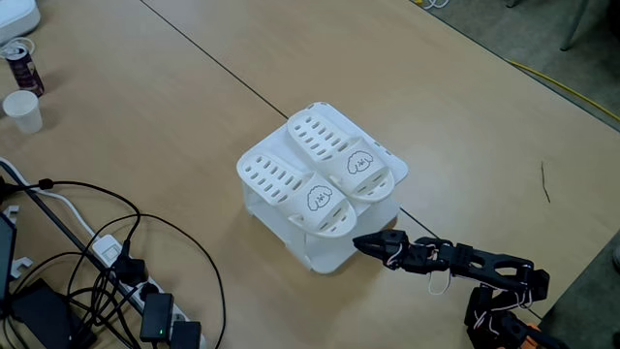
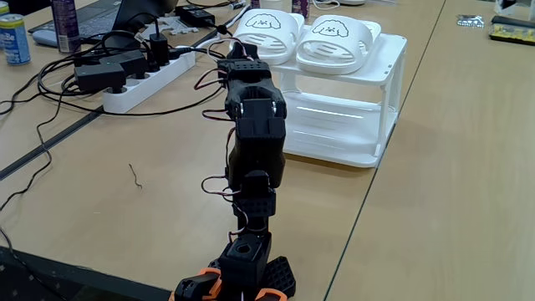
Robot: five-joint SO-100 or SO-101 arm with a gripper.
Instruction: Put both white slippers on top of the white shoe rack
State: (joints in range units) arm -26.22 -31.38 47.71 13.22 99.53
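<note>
slippers [image 1: 320, 174] both on rack [image 2: 368, 109] | gripper [image 1: 373, 245] beside rack, jaws closed, empty | paper cup [image 1: 22, 110]

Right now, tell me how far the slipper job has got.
Done: both white perforated rubber slippers, one and the other, lie side by side on the flat top of the white plastic shoe rack. In hand: nothing; the black gripper sits beside the rack, shut and empty. Left: nothing visible on the wooden table needs placing.
</note>
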